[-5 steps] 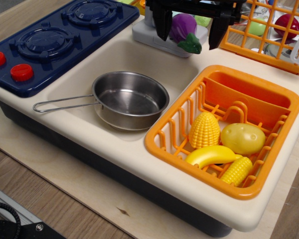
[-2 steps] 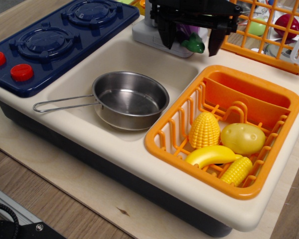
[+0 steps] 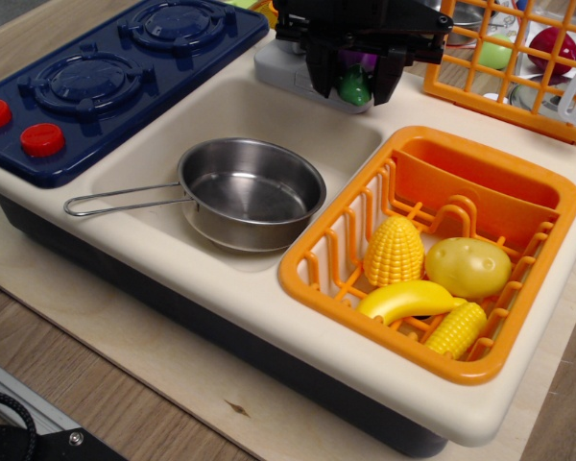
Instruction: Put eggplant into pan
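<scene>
The purple eggplant (image 3: 355, 63) with its green cap (image 3: 353, 86) sits at the back of the sink, over the grey faucet base (image 3: 286, 63). My black gripper (image 3: 352, 81) comes down from the top edge and is shut on the eggplant, with one finger on each side of it. Most of the eggplant is hidden by the fingers, and only a bit of purple and the cap show. The shiny steel pan (image 3: 252, 192) stands empty in the cream sink (image 3: 163, 144), in front and to the left of the gripper. Its wire handle (image 3: 125, 199) points left.
An orange basket (image 3: 312, 274) on the right holds two corn cobs (image 3: 395, 251), a potato (image 3: 468, 266) and a banana (image 3: 406, 299). A blue stove (image 3: 106, 82) with red knobs (image 3: 41, 139) is at the left. An orange rack (image 3: 518, 77) at the back right has a dark red toy (image 3: 553, 46) behind it.
The gripper's fingers have closed in from both sides onto the eggplant. The eggplant still has its green cap pointing down between the fingers.
</scene>
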Controlling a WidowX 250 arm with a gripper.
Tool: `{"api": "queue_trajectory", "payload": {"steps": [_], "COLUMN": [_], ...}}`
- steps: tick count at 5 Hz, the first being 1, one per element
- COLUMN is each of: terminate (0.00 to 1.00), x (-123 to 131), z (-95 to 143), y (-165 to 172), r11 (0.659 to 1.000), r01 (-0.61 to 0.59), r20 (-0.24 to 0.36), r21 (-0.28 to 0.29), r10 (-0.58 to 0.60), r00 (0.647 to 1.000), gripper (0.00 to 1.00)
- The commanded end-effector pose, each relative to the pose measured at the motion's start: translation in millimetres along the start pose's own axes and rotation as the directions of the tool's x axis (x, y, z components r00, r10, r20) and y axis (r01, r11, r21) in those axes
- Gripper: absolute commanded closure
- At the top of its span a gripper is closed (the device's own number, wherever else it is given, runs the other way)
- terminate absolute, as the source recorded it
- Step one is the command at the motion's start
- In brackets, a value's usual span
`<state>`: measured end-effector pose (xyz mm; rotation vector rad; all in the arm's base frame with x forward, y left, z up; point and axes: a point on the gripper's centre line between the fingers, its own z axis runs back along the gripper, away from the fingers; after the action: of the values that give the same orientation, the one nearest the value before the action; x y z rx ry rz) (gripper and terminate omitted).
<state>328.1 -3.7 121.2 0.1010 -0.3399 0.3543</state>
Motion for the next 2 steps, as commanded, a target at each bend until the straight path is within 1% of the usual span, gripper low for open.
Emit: {"api": "queue_trajectory", "payload": {"steps": [1,2], "terminate": [0.00,0.00], "x": [-7.0,-18.1], "z": [20.0,40.5], "y": [-4.9,-8.3], "r11": [0.999,0.996], "r01": [-0.028,-0.046], "r20": [-0.002,-0.017], "r21": [0.033,0.075], "r10": [0.028,0.048], "r00": [1.000,0.999], "gripper": [1.00,1.00]}}
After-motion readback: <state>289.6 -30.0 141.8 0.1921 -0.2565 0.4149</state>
